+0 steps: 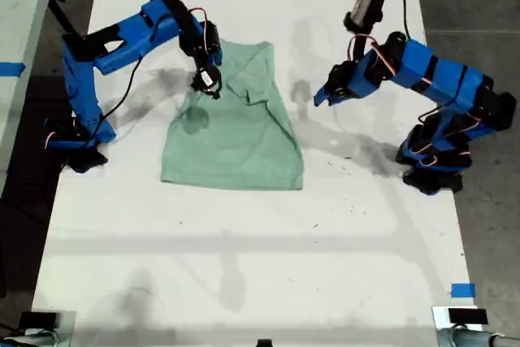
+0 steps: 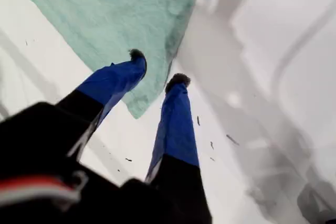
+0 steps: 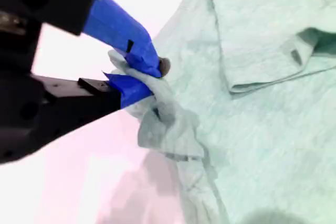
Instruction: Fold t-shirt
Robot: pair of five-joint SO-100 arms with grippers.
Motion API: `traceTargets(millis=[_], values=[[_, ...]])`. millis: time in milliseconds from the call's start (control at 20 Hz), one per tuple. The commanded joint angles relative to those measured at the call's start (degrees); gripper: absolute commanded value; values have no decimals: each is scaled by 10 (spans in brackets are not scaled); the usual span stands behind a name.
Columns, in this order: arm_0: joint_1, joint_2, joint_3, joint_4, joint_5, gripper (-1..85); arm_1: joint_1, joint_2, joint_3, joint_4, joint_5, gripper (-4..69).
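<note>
The pale mint-green t-shirt (image 1: 236,132) lies on the white table (image 1: 260,258), partly folded: one side has been turned over onto the body, leaving a folded flap with a sleeve hem across its upper part.

My second gripper (image 1: 205,80) is the one at the shirt's edge toward the exterior view's left. Its blue fingers (image 3: 131,51) are pinched together on a bunched wad of the shirt's fabric, and in the second wrist view the cloth (image 3: 252,119) is gathered into wrinkles right at the fingertips and lifted a little off the table. Beside that bunch the folded flap shows a small tag or label on its hem.

My first gripper (image 1: 321,97) hangs above bare table just beside the shirt's other edge, toward the exterior view's right. It holds nothing. In the first wrist view its 2 blue fingers (image 2: 176,124) stand apart, with 1 dark tip over a corner of the shirt (image 2: 115,19) and the other over the table next to it (image 2: 156,72).

A strip of blue tape (image 1: 462,290) is stuck on the table well away from the shirt, near the table's front edge.
</note>
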Motion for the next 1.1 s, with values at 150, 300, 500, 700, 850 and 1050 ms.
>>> traceTargets(millis=[150, 300, 500, 700, 850, 1050], values=[[39, -128, -173, -4, -7, 1, -11, 69, 38, -32, 16, 129], [41, -126, -178, -10, 4, 144, -11, 76, 49, -38, 17, 128], [54, 11, -178, 63, 55, 327, -11, 76, 61, -49, 15, 128], [74, 180, -133, 175, 59, 326, -21, 69, 65, -71, -2, 128], [127, 295, 4, 192, 47, 326, -48, 21, 46, -78, -33, 195], [165, 491, 293, 110, 15, 306, -76, -29, 32, -83, -63, 246]])
